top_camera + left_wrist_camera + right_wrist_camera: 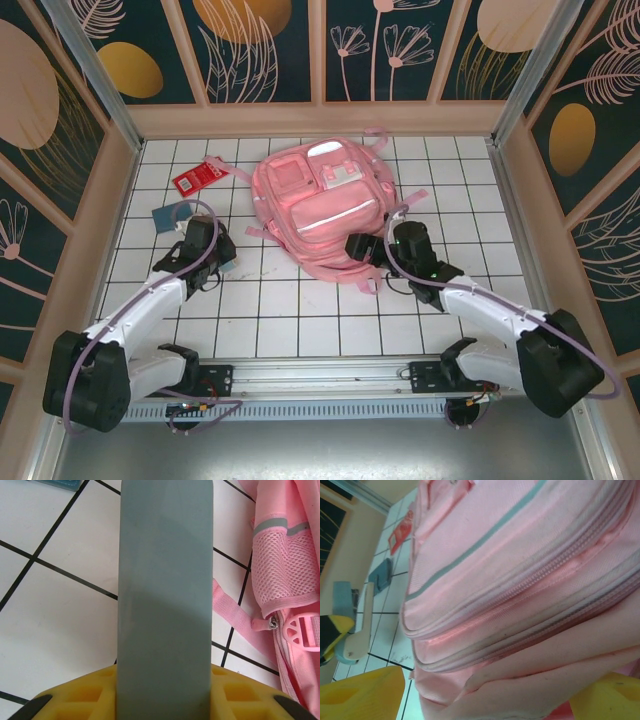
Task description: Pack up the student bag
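left fingers [85,697] pinching grey slab [165,590], right fingers [360,695] spread against student bag [320,205]. Step: opening bag. Next: pull 1 zip [535,582], insert slab.

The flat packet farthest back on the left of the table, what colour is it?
Red; the flat rectangular packet shows best in the top external view.

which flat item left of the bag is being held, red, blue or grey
The grey slab: it is clamped in the left end effector, while the red packet and blue item lie loose on the table.
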Robot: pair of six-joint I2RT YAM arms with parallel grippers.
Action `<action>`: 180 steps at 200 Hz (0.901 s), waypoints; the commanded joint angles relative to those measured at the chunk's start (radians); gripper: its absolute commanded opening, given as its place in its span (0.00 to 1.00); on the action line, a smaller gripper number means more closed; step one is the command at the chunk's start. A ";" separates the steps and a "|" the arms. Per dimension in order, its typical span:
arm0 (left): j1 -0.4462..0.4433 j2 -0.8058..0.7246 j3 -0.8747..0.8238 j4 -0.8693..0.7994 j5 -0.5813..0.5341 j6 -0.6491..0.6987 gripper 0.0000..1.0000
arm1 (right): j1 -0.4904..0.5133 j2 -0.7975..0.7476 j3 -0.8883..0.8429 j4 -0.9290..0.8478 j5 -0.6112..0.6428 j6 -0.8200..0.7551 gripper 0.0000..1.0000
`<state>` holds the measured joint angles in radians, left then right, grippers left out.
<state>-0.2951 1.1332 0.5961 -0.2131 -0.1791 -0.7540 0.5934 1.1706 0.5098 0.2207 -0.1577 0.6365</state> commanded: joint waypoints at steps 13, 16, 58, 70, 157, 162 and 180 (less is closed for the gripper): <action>-0.010 -0.045 -0.010 0.034 0.043 -0.012 0.11 | 0.014 0.089 0.049 0.030 0.036 0.065 0.83; -0.011 -0.047 -0.010 0.034 0.046 -0.012 0.11 | 0.015 0.097 0.051 0.034 0.037 0.070 0.82; -0.027 -0.064 -0.005 0.028 0.044 -0.013 0.11 | 0.028 0.193 0.089 0.053 0.033 0.100 0.66; -0.035 -0.064 -0.002 0.027 0.043 -0.012 0.10 | 0.032 0.201 0.101 0.053 0.036 0.098 0.54; -0.238 -0.057 0.042 0.022 0.000 0.052 0.09 | 0.025 0.151 0.323 -0.031 0.116 0.010 0.00; -0.256 -0.056 0.045 0.024 -0.002 0.059 0.09 | 0.019 0.159 0.340 -0.034 0.110 0.008 0.00; -0.317 -0.050 0.061 0.024 -0.018 0.094 0.08 | -0.004 0.187 0.395 -0.038 0.082 0.008 0.00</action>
<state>-0.5484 1.0908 0.6037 -0.2138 -0.1646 -0.7246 0.6197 1.3365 0.8036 0.1455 -0.0879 0.6895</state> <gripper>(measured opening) 0.356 0.084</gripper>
